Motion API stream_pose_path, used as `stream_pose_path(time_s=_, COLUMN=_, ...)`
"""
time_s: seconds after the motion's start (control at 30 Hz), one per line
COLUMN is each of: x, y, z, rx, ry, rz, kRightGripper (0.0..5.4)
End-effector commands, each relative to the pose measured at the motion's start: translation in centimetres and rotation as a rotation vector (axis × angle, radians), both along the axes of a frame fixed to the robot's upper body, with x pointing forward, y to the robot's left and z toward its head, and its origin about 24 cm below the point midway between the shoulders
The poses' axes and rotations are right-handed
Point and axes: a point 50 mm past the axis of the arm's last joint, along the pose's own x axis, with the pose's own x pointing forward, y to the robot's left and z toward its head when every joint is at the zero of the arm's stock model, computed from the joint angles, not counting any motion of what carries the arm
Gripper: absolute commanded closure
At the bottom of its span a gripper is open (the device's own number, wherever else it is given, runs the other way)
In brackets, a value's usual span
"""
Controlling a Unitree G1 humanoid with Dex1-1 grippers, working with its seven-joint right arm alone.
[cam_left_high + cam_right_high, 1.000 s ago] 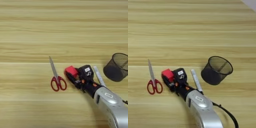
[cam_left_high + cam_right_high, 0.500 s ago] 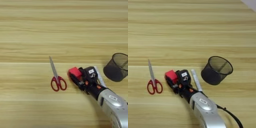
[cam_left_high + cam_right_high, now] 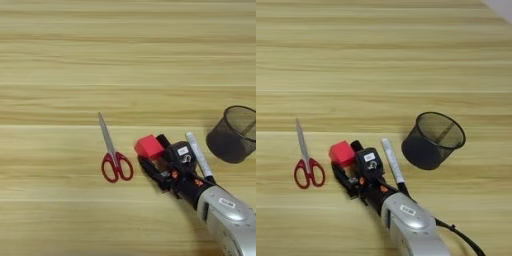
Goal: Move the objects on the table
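1. Your table [image 3: 75,60] is light wood with long streaks running side to side, and everything on it sits in the lower half of the view.
2. Your right arm [image 3: 411,227] comes in from the bottom right corner, its silver forearm angled up and to the left toward the middle of the table.
3. A black mesh cup [image 3: 432,140] stands upright to the right of the gripper, apart from it; a dark stick-like thing leans inside, too dim for you to name.
4. Your gripper [image 3: 151,157] is low at the table, its two black fingers pointing up and to the left.
5. The fingers [image 3: 150,170] are spread about the width of the red cube [image 3: 149,147]; one runs along its lower left side and the other shows at its upper right. The cube sits between them at their tips. You cannot tell whether they press it or only flank it, nor whether it rests on the wood.
6. The scissors [image 3: 113,155] lie flat to the left of the cube, near but not touching, red handles toward you and blades closed, pointing away.
7. A white marker [image 3: 392,162] with a black cap lies just right of the gripper, beside the wrist.
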Motion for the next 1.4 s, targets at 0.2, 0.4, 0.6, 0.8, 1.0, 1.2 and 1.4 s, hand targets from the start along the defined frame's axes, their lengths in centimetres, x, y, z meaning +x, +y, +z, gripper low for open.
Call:
stream_pose_path(time_s=0.2, x=0.9, y=0.5, z=3.1, rx=0.008, ry=-0.177, rz=0.031, kRightGripper=1.47)
stream_pose_path(time_s=0.4, x=0.8, y=0.7, z=3.5, rx=0.014, ry=-0.199, rz=0.041, kRightGripper=0.97)
stream_pose_path(time_s=0.6, x=0.9, y=0.6, z=3.7, rx=0.016, ry=-0.21, rz=0.036, kRightGripper=0.26)
stream_pose_path(time_s=0.8, x=0.9, y=0.8, z=3.9, rx=0.031, ry=-0.227, rz=0.041, kRightGripper=0.04)
stream_pose_path(time_s=1.0, x=0.9, y=1.1, z=4.2, rx=0.038, ry=-0.256, rz=0.055, kRightGripper=0.04)
stream_pose_path(time_s=1.2, x=0.8, y=1.7, z=4.9, rx=0.035, ry=-0.303, rz=0.089, kRightGripper=0.04)
stream_pose_path(time_s=1.4, x=0.2, y=2.8, z=5.5, rx=0.053, ry=-0.34, rz=0.147, kRightGripper=0.04)
